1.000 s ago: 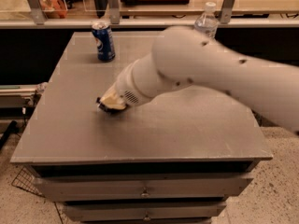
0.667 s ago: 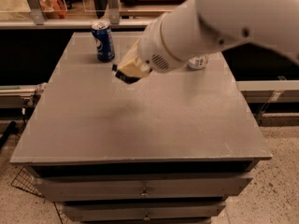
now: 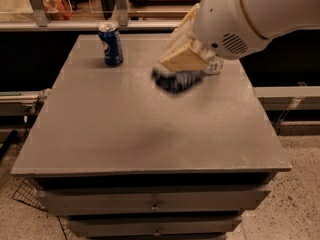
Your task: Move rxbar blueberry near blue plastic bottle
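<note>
My gripper [image 3: 178, 70] is over the back middle of the grey table [image 3: 125, 134], below my large white arm [image 3: 240, 14] at the upper right. It is partly open just above the rxbar blueberry [image 3: 177, 80], a dark navy wrapper that looks blurred and is a little above the tabletop. The blue plastic bottle [image 3: 216, 67] stands just right of the gripper at the back right. My arm hides nearly all of it, and only a bit of its pale lower part shows.
A blue soda can [image 3: 111, 45] stands upright at the table's back left. The table has drawers [image 3: 155, 203] in front and drops off on all sides. A rail and glass panel [image 3: 75, 24] run behind it. A wire rack [image 3: 30, 196] sits on the floor at lower left.
The gripper has lifted the bar from the left middle of the table and carried it right and toward the back, close to the bottle. The arm now covers the bottle.
</note>
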Available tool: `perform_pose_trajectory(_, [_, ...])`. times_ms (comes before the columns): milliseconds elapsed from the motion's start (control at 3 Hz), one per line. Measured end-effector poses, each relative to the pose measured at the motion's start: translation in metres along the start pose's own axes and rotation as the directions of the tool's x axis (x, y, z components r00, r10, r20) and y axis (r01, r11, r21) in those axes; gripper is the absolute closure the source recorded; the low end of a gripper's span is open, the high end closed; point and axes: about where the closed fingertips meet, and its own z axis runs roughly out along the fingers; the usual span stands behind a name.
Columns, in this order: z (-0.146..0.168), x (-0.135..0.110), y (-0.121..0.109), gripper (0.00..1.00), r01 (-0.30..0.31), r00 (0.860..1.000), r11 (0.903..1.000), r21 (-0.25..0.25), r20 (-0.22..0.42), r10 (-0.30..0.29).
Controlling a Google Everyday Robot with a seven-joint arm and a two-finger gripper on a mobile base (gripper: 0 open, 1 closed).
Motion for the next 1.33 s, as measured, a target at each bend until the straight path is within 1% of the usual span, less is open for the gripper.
perform_pose_trajectory(333, [-0.003,0.012,-0.012,0.83,-0.015,1.0,0.9993,0.035,0.014,0.014])
perform_pose_trajectory(667, [0.01,0.03,-0.026,0.99,-0.057,0.998,0.9968,0.057,0.046,0.054])
perform_pose_trajectory(1000, [0.023,0.052,-0.02,0.78,-0.091,0.995,0.9958,0.01,0.035,0.091])
perform_pose_trajectory(1333, [0.035,0.068,-0.005,0.55,-0.135,0.991,0.9899,-0.045,0.017,0.136])
